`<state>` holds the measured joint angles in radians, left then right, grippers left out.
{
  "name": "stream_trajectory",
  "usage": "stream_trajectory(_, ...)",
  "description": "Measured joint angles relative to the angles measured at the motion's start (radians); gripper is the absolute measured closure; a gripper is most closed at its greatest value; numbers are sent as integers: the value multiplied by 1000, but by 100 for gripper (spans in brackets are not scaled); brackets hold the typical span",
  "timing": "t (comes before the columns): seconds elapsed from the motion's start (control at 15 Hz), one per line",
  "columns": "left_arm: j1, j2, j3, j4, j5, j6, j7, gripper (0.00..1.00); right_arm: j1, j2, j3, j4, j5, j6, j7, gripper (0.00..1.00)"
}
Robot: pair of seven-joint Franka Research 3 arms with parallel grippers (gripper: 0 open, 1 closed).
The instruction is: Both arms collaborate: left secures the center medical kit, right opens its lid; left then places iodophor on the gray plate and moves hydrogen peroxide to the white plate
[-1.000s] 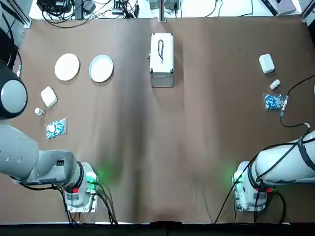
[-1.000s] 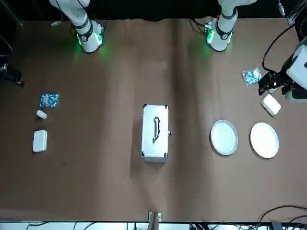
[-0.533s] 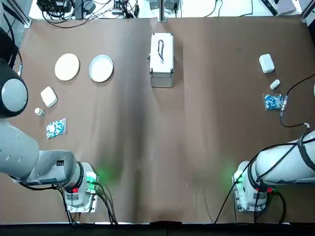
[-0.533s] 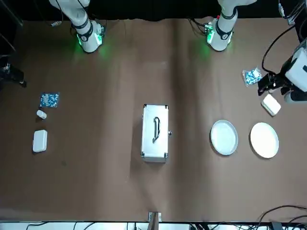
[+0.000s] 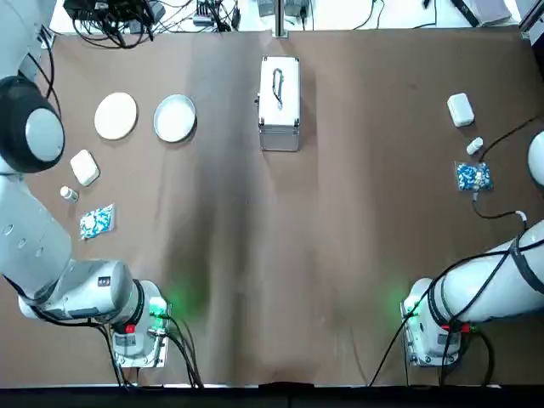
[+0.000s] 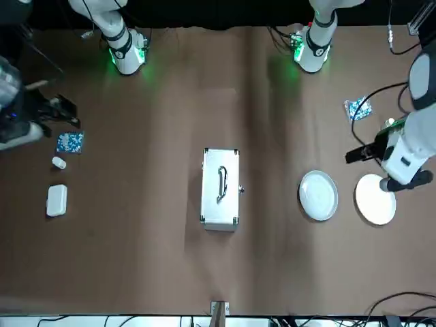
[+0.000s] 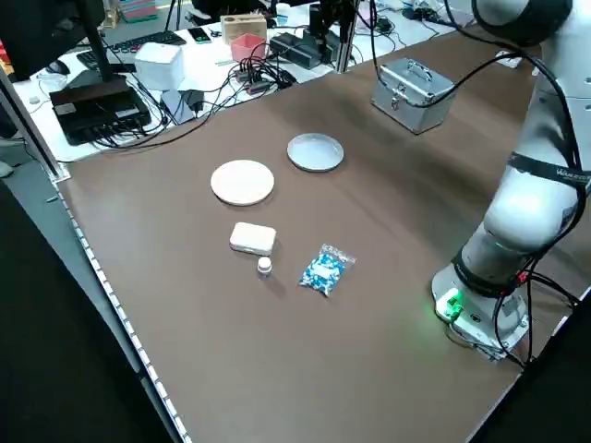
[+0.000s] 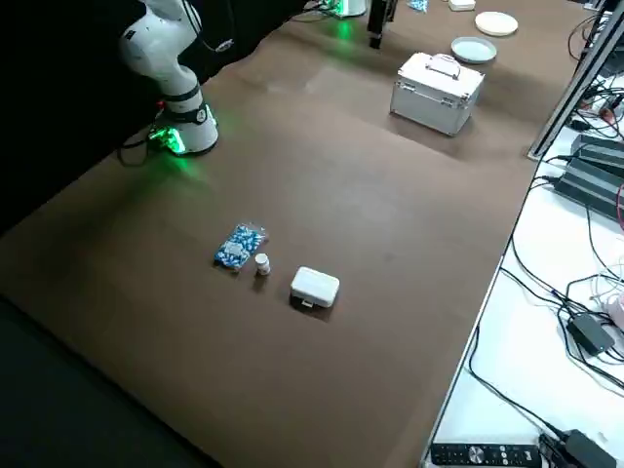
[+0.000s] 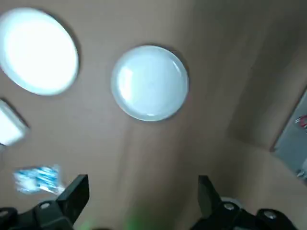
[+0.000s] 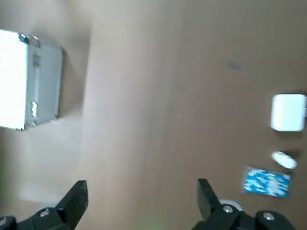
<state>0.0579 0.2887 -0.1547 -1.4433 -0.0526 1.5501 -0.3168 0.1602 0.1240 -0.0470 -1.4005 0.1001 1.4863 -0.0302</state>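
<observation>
clock faces are read on the top view, 12 o'clock away from the robot.

far left: white bottle (image 5: 69, 195) stands at about 7 o'clock from the white plate (image 5: 116, 116). teal mark not made out; cannot tell if this is the hydrogen peroxide. risk: wrong bottle picked.

left gripper (image 9: 144, 179): jaws wide, nothing between them. in the front view it hangs by the white plate, on its 6 o'clock side. risk: a low swing toward 3 o'clock could clip that plate or the gray plate (image 5: 174, 118), both lying in the way. loose arm cable (image 6: 381, 91) could drag or snag likewise.

centre: medical kit (image 5: 280, 104), at 3 o'clock from both plates, lid (image 8: 445, 73) shut, handle (image 6: 222, 184) on top. risk: with no hand bracing it, a pull on the lid could slide or tip the case. an off-centre grip could slip.

right: right gripper (image 10: 143, 183) has jaws wide and empty, seen in the front view near the packet (image 6: 70, 142), well apart from the kit at about 4 o'clock. risk: both arms meeting over the narrow case could collide.

not verified: iodophor not seen; case interior hidden by the lid. both arms' upper links run out of the top view, grippers included. second white bottle (image 5: 474, 145), label unreadable.
</observation>
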Motion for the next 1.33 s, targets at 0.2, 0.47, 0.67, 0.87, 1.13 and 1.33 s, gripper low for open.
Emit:
stream_trajectory(0.2,-4,52,-2,-1,-55,36,-128,0,95,59,2,-4,5,88,138,0)
stream_trajectory(0.47,-21,89,-11,-25,-141,97,-344,0,203,138,2,-5,6,197,282,0)
stream_trajectory(0.67,-60,117,-13,-50,-184,154,-488,0,275,184,1,-5,6,274,382,0)
stream_trajectory(0.87,-103,160,-14,-59,-252,231,-658,0,332,230,1,-5,6,355,501,0)
stream_trajectory(1.13,-179,234,-15,-62,-268,405,-981,0,404,286,1,-3,6,409,561,0)
stream_trajectory(1.33,-246,293,-15,-63,-268,525,-1216,0,461,326,0,1,6,489,605,0)
